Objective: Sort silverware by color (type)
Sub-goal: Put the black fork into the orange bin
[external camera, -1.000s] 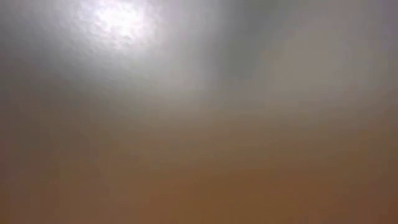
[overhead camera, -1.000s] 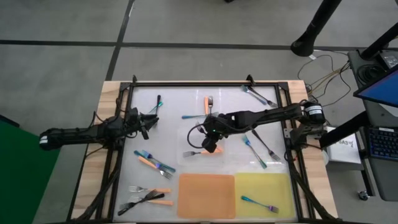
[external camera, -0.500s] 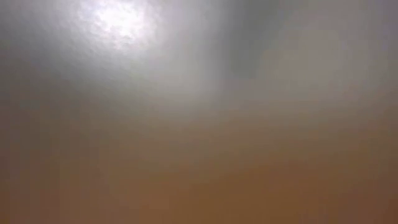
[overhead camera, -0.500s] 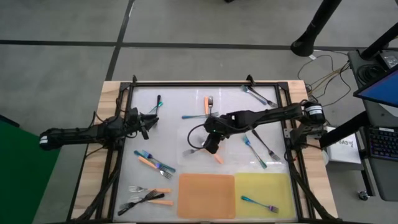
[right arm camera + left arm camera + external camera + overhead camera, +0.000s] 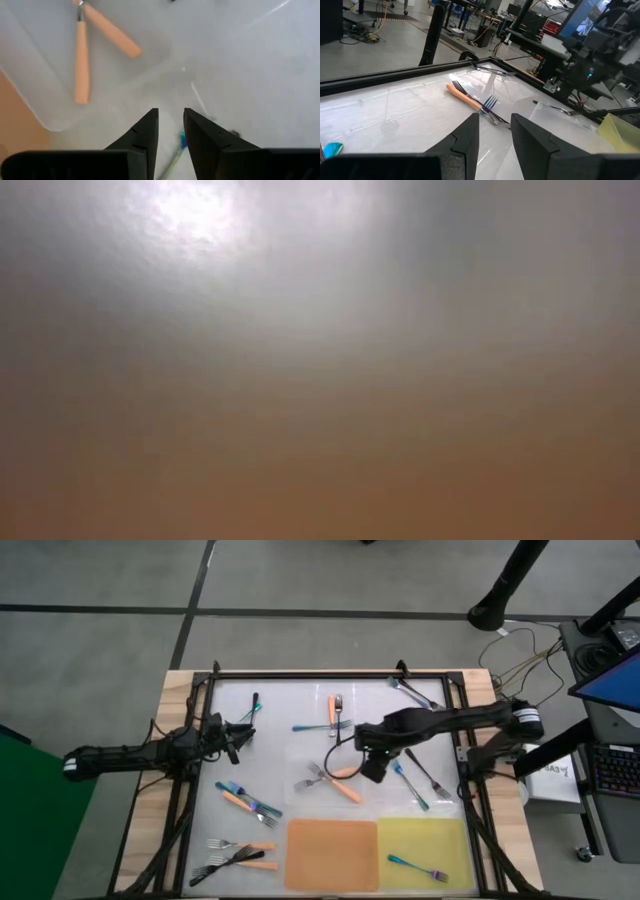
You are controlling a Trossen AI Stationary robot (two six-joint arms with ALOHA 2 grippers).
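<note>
Forks scattered for sorting, nothing gripped by either arm

Right gripper (image 5: 372, 768) hangs mid-desk with jaws slightly apart and empty; two orange-handled silver forks (image 5: 338, 780) lie crossed just beside them, an iridescent blue-teal fork (image 5: 409, 784) close on the other side. Left gripper (image 5: 236, 737) waits at the desk's edge, jaws parted, also empty. Thin metal forks look light, stiff and slippery on the glossy desk (image 5: 280, 730); pinching across the handle's middle seems safest.
</note>
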